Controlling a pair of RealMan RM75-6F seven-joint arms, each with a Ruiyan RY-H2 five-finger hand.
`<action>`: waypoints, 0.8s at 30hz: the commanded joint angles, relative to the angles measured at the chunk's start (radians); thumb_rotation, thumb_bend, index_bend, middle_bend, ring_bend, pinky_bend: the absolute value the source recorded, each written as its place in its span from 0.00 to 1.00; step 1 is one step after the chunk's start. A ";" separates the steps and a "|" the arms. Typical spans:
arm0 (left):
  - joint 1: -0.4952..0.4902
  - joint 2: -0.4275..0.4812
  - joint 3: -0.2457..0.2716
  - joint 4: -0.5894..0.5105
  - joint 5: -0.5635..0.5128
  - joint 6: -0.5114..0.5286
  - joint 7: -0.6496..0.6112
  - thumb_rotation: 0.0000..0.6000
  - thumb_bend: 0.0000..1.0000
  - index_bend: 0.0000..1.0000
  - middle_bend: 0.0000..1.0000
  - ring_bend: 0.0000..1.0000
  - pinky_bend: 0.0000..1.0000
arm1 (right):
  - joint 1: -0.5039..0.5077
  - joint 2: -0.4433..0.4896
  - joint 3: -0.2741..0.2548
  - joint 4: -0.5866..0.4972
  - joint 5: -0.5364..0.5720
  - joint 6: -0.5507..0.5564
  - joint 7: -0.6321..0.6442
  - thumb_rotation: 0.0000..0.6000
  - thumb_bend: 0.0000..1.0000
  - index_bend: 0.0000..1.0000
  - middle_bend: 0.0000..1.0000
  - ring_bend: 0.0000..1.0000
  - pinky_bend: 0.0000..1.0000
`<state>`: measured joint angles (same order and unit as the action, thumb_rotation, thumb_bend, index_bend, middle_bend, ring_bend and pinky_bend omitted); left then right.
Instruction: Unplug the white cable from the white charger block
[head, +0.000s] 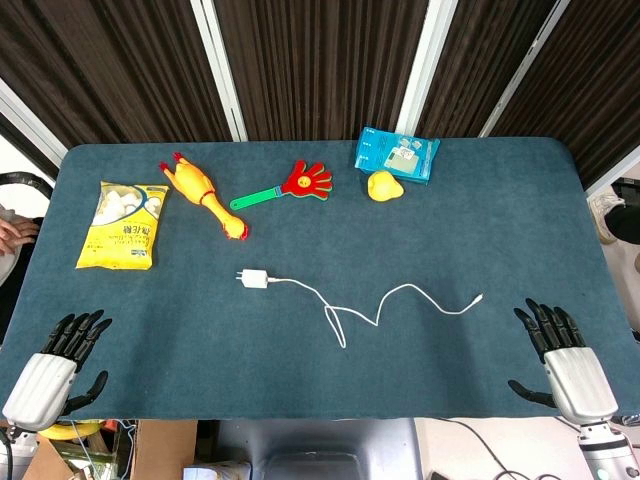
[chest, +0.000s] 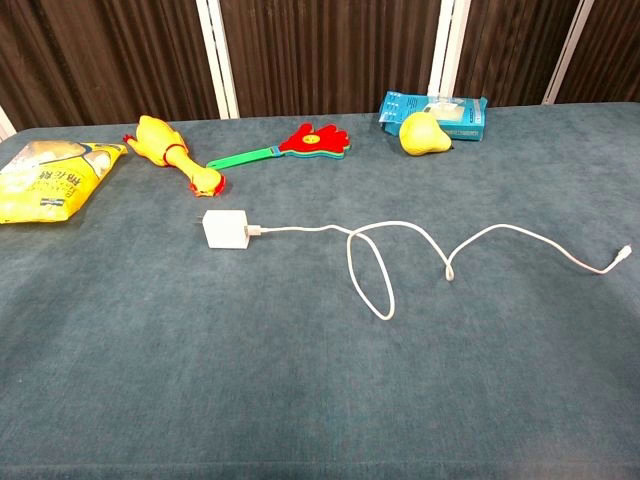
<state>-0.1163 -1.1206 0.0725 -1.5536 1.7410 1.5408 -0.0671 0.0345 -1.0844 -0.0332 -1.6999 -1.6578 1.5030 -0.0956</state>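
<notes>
Not started: white cable (head: 345, 312) still plugged into white charger block (head: 253, 278), frame centre. Left hand (head: 55, 365) and right hand (head: 562, 358) spread, empty, bottom corners. Next: 1 pins block, 1 pulls plug.

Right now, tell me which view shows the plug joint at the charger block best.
Chest view: the white charger block is larger there, with the white cable visibly plugged into its side. Head view shows the block small, joint barely resolved.

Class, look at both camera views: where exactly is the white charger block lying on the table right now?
In both views the white charger block lies left of the table's centre, just in front of the rubber chicken, with the white cable still plugged in and trailing off to the right.
</notes>
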 joint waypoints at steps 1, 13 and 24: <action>-0.006 -0.004 0.001 -0.002 0.003 -0.009 0.005 1.00 0.45 0.00 0.00 0.00 0.03 | 0.001 -0.001 -0.002 -0.001 -0.005 -0.003 -0.003 1.00 0.23 0.00 0.00 0.00 0.00; -0.215 -0.126 -0.126 -0.075 -0.089 -0.288 0.157 1.00 0.43 0.06 0.04 0.75 0.85 | 0.021 0.005 -0.032 -0.010 -0.027 -0.059 -0.001 1.00 0.23 0.00 0.00 0.00 0.00; -0.440 -0.416 -0.312 0.084 -0.373 -0.519 0.318 1.00 0.43 0.13 0.15 0.99 1.00 | 0.046 0.005 -0.015 -0.020 0.030 -0.114 -0.007 1.00 0.23 0.00 0.00 0.00 0.00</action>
<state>-0.4861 -1.4596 -0.1831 -1.5328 1.4475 1.0928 0.1899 0.0789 -1.0795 -0.0503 -1.7192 -1.6304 1.3912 -0.1023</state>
